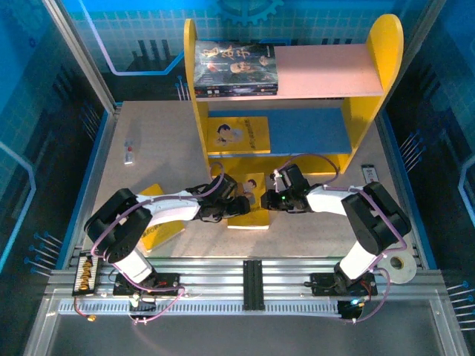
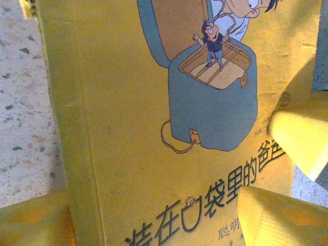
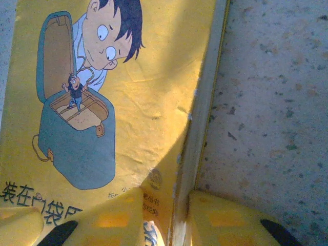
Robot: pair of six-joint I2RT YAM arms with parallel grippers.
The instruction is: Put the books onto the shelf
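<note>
Watching overhead: shelf [image 1: 387, 52] at 12 o'clock of table [image 1: 159, 174], dark books [image 1: 236, 68] on pink board, shelved yellow copy [image 1: 237, 135] on blue board. My left arm [image 1: 122, 222] folded at 7 o'clock, forearm reaching toward 3. Right arm [image 1: 375, 211] folded at 5, reaching toward 9. Yellow book [image 1: 251, 216] flat at centre between them. Left gripper [image 1: 239, 204] spread wide over cover. Right gripper [image 3: 174, 225] narrow, pinching book's edge.

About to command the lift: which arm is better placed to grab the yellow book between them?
Right: right hand pinches the edge of the yellow book; left hand hangs open above it.
</note>
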